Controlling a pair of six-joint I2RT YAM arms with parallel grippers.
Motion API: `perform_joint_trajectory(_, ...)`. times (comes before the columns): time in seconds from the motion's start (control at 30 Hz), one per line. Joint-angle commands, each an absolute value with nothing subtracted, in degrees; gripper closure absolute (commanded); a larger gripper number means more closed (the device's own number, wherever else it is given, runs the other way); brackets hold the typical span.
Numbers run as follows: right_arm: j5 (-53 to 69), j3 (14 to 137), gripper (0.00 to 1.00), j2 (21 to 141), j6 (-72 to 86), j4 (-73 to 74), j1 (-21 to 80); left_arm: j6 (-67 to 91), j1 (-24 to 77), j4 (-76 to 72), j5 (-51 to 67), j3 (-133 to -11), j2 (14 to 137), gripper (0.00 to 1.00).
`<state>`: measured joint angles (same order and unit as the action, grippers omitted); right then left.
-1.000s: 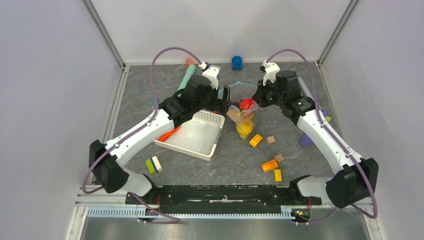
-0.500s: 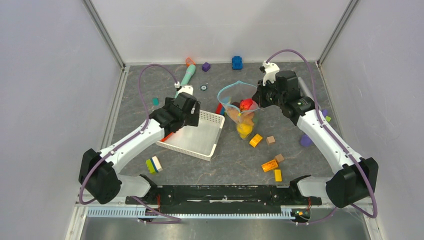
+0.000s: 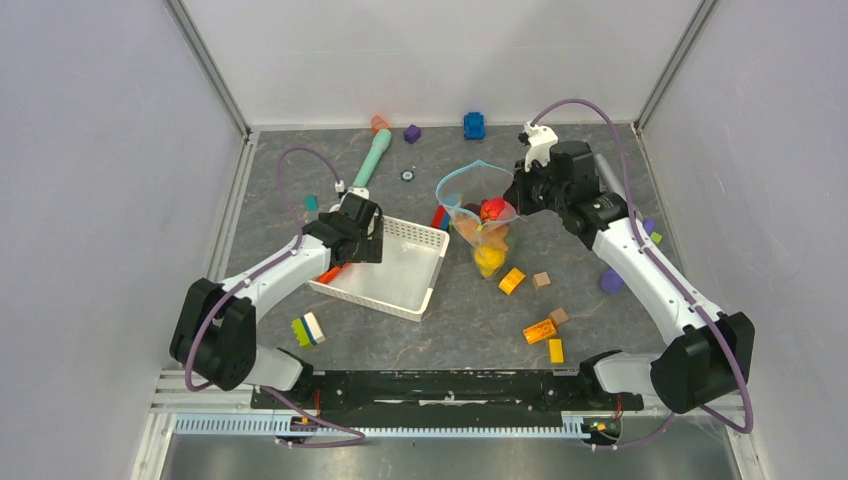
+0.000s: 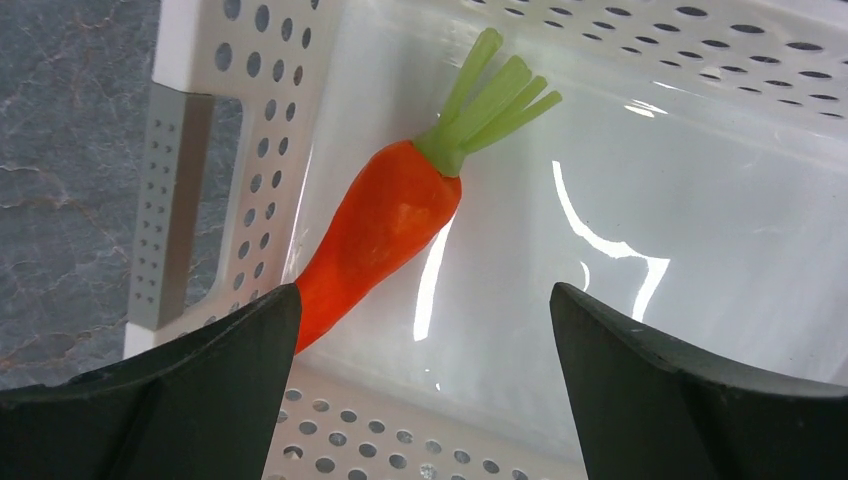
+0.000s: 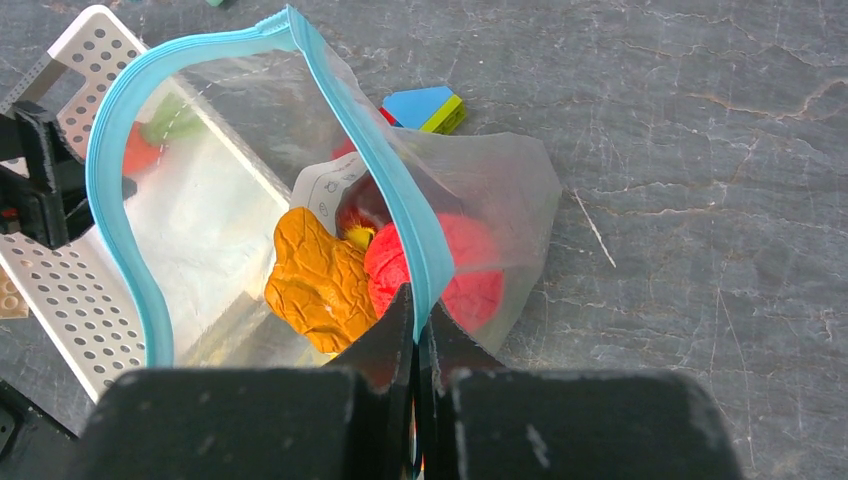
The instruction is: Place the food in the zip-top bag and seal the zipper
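- Top external view: zip-top bag (image 3: pixel 478 205) sits at mid-table, just right of the white basket (image 3: pixel 425 236). Its mouth gapes up and toward the far left, and its body runs from there toward the near side.
- Zipper (image 3: pixel 452 183): a light-blue strip forming a wide unsealed loop around the mouth.
- Bag contents: a red piece (image 3: pixel 491 209) near the mouth and a yellow piece (image 3: pixel 487 261) at the near end.
- Right gripper (image 3: pixel 514 206): at the right side of the bag's mouth.
- Right wrist view: right gripper (image 5: pixel 415 300), with jaws pressed together on the zipper (image 5: pixel 371 152), pinching one lip of the mouth. The other lip bows away to the left.
- Inside the bag (image 5: pixel 520 175): an orange crinkled piece (image 5: pixel 315 280), and the red piece (image 5: pixel 468 270) against the wall.
- White label (image 5: pixel 328 192): fine print, too small to read. No brand is legible.
- Left wrist view: carrot (image 4: pixel 385 225) lies in the basket (image 4: pixel 250 150) beside its perforated wall. Its long axis is diagonal, with the green tops up-right. The tip runs down-left and is hidden behind a finger.
- Left gripper (image 4: pixel 422 300): jaws spread wide above the basket floor, gripping nothing. The carrot is at the left finger (image 4: pixel 200 385).
- Top external view: left gripper (image 3: pixel 362 238) is over the basket's far-left corner, with the carrot (image 3: pixel 329 272) showing at its left edge.
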<state>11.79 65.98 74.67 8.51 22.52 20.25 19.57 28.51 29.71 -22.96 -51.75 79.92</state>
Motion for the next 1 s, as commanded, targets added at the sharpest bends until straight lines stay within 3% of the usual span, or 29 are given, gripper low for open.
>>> perform_joint_trajectory(0.0, 11.74, 66.10, 0.99, 74.47, 7.40, 19.96, 20.41, 17.69, 27.65, 24.17, -19.53, -51.11, 81.61, 0.00)
perform_joint_trajectory(0.47, 10.20, 66.12, 0.99, 74.47, 7.34, 20.21, 20.47, 14.22, 26.54, 20.84, -23.47, -52.01, 89.21, 0.03)
perform_joint_trajectory(0.73, 10.13, 66.21, 1.00, 74.98, 7.35, 20.21, 20.45, 13.60, 26.46, 20.39, -20.80, -52.89, 92.83, 0.25)
perform_joint_trajectory(0.97, 9.89, 66.27, 1.00, 75.24, 7.23, 20.34, 20.43, 13.62, 26.42, 19.69, -18.83, -53.59, 93.59, 0.56)
